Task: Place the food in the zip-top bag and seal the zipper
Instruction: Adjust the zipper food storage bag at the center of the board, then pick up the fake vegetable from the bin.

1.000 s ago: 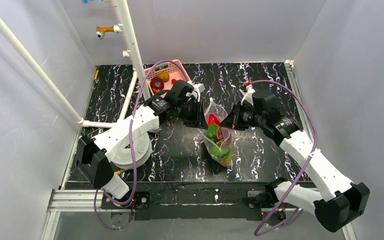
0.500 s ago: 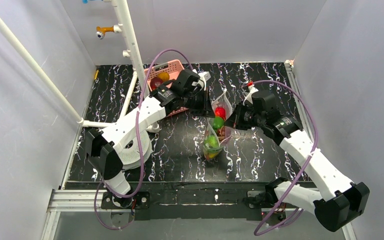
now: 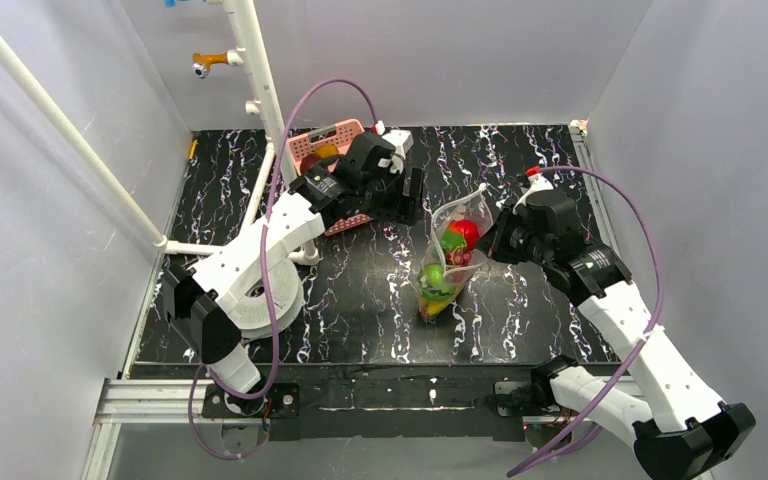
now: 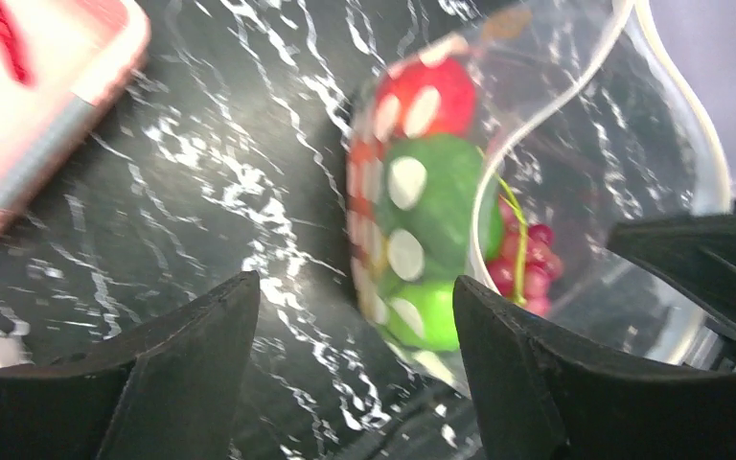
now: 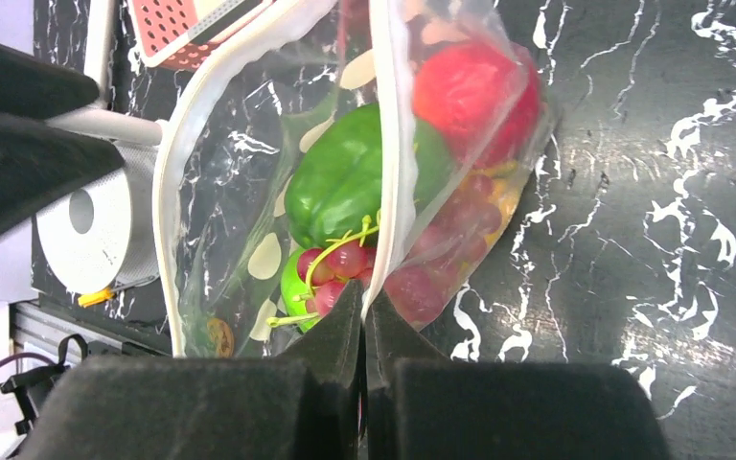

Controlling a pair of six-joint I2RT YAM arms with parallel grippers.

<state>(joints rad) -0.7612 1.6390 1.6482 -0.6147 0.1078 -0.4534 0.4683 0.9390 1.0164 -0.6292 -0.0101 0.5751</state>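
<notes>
The clear zip-top bag hangs over the middle of the black table, held up by my right gripper. In the right wrist view that gripper is shut on one side of the white zipper. The other side of the strip bows away, so the mouth gapes. Food inside includes a green pepper, a red fruit and red grapes. My left gripper hovers left of the bag, close to its side. Its jaws are open and hold nothing; the bag lies ahead to the right.
A pink slotted basket with a few toy pieces stands at the back, under the left arm. A white tape roll lies at the left front. A white pipe frame rises at the back left. White walls close in the table.
My left gripper has opened, let go of the bag's mouth and drawn back toward the basket. The right gripper has carried the bag to the right.
</notes>
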